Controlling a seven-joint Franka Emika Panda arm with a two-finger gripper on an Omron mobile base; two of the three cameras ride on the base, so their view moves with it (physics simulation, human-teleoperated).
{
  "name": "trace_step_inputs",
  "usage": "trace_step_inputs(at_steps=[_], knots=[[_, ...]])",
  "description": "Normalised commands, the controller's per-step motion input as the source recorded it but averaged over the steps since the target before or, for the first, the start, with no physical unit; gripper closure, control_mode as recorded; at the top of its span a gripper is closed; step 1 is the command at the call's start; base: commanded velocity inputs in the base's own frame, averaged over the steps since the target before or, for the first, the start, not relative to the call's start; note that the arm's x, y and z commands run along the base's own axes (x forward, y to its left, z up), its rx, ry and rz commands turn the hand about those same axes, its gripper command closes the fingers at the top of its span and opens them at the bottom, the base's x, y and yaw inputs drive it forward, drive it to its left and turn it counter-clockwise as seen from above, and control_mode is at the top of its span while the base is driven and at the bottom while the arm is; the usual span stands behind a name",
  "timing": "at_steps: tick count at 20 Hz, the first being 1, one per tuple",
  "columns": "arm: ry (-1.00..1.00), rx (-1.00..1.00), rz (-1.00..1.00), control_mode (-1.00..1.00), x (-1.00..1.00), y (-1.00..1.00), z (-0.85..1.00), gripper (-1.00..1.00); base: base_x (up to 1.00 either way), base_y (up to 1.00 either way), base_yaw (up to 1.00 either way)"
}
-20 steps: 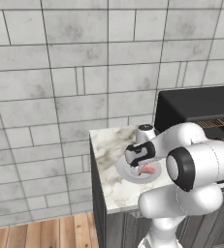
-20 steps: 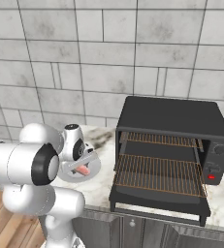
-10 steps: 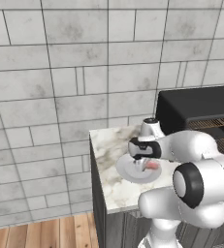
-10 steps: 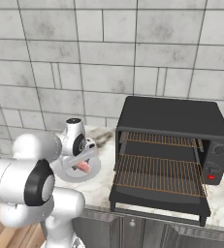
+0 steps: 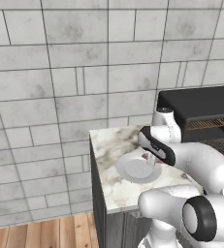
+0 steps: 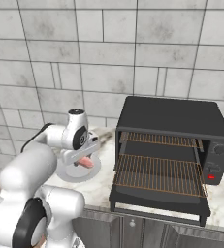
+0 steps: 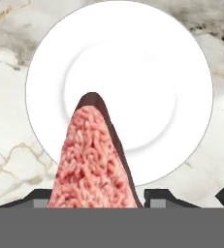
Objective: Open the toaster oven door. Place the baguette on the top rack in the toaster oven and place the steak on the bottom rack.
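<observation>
- steak (image 7: 91, 160) sits between the gripper (image 6: 88, 156) jaws, pinched and lifted just above the plate (image 7: 181, 63); flat pink-red slab, grainy surface, dark edge, tapering away from the hand
- plate directly below the hand: round, white, smooth, shallow well, on the marble counter (image 5: 108, 184) with grey and gold veins
- toaster oven (image 6: 174, 121) off to the hand's side, near: black, boxy, copper wire racks (image 6: 157, 174) showing
- toaster oven door (image 6: 157, 203) dropped flat, open
- jaws fairly wide, clamped on the steak's sides
</observation>
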Motion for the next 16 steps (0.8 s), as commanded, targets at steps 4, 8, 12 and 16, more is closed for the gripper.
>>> trace_step_inputs(at_steps=[4,8,12,16], knots=[[-0.02,0.00,0.00,-1.00,-0.39,-0.41,0.32,1.00,0.00,0.00,0.00],[-0.04,0.03,0.00,-1.00,-0.43,-0.44,0.35,1.00,0.00,0.00,0.00],[-0.06,0.00,0.00,-1.00,-0.37,-0.44,0.27,1.00,0.00,0.00,0.00],[-0.08,0.00,0.04,-1.00,-0.28,-0.57,0.21,1.00,0.00,0.00,0.00]])
